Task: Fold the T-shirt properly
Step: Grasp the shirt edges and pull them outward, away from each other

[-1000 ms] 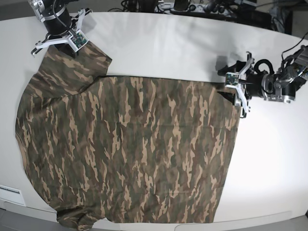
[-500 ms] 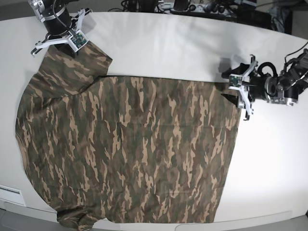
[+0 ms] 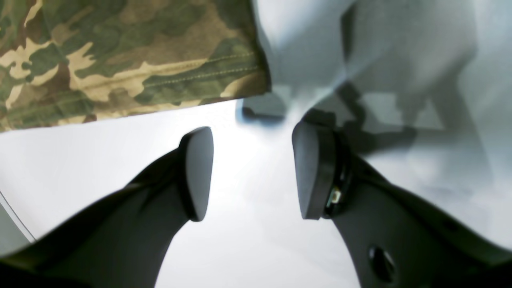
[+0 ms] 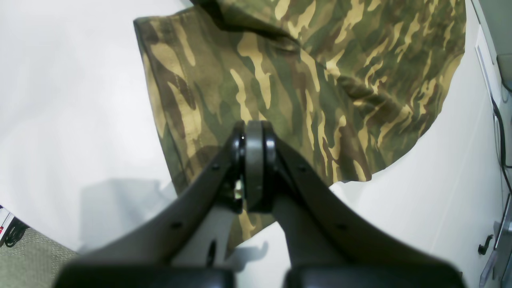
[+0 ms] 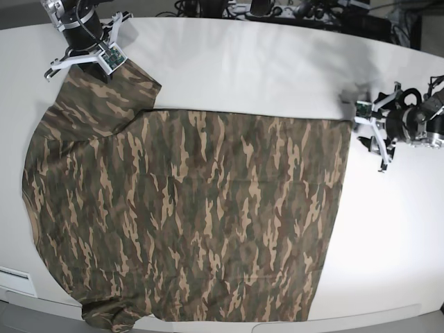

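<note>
lying spread flat across the white surface [image 5: 250,62]: one camouflage t-shirt [image 5: 187,215], woodland pattern of dark green, brown and tan, filling most of the base view from the left edge to a straight hem on the right. its near edge hangs slightly over the front rim of the surface. one short sleeve reaches toward the far left corner.

left gripper [image 5: 374,128]: on the right of the base view, well above bare surface just beside the far right corner of the shirt, apart from the cloth. in its wrist view the gripper [image 3: 250,172] shows two dark pads set well apart, jaws released, nothing between them. the stitched hem corner of the t-shirt [image 3: 120,60] lies ahead of the pads and to their left, not touching either. the gripper's shadow falls on the surface past the corner.

right gripper [image 5: 87,59]: at the far left corner of the base view, at the end of the sleeve. in its wrist view the gripper [image 4: 254,168] has its pads pressed flat together, jaws clenched. the sleeve of the t-shirt [image 4: 304,80] lies beneath and beyond the tips; whether any cloth is pinched between the pads cannot be told.

also in view: cables and dark equipment [image 5: 277,8] along the far edge of the surface.
</note>
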Available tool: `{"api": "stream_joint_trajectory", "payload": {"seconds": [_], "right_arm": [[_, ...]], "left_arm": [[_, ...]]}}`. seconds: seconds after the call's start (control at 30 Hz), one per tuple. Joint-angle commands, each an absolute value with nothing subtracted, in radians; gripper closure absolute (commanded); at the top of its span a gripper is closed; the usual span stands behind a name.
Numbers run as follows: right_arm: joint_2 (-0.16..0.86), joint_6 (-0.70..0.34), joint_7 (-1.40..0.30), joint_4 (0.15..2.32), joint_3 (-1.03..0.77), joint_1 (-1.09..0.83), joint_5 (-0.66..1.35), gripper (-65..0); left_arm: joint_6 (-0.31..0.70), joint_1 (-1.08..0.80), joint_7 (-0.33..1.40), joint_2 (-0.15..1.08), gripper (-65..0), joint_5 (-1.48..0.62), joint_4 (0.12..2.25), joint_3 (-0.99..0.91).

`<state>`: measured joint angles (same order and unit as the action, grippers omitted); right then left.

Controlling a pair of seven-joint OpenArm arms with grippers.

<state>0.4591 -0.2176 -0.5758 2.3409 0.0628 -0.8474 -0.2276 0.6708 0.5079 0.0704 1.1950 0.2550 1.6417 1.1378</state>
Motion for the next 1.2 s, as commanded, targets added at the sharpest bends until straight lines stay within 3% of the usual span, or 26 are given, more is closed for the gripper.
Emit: {"api": "stream_joint_trajectory", "payload": {"seconds": [0.0, 0.3, 0.7, 0.77, 0.83, 0.87, 1.17], "right_arm": [[0.466, -0.206, -0.561, 2.356, 0.058, -0.856, -0.239, 0.0], [0.466, -0.206, -0.561, 2.356, 0.058, -0.873, -0.239, 0.0], [0.466, -0.205, -0.561, 2.356, 0.058, -0.872, -0.239, 0.0], [0.466, -0.205, -0.56, 2.356, 0.058, -0.872, -0.239, 0.0], [0.466, -0.205, -0.56, 2.356, 0.058, -0.872, -0.239, 0.0], [0.466, -0.205, -0.56, 2.356, 0.058, -0.872, -0.239, 0.0], [0.466, -0.168, -0.561, 2.356, 0.058, -0.872, -0.307, 0.0]], "left_arm": [[0.698, 0.493, 0.098, 1.17, -34.3, 0.28, 1.634, 1.152], [0.698, 0.493, 0.052, 1.094, -34.3, 0.281, 1.636, 1.152], [0.698, 0.496, 0.045, 1.094, -33.2, 0.281, 1.636, 1.152], [0.698, 0.496, 0.045, 1.094, -23.6, 0.281, 1.636, 1.152], [0.698, 0.497, 0.045, 1.094, -4.8, 0.28, 1.636, 1.152], [0.698, 0.496, 0.045, 1.094, 0.0, 0.28, 1.636, 1.152], [0.698, 0.496, 0.053, 1.14, 0.0, 0.28, 1.718, 1.151]]}}
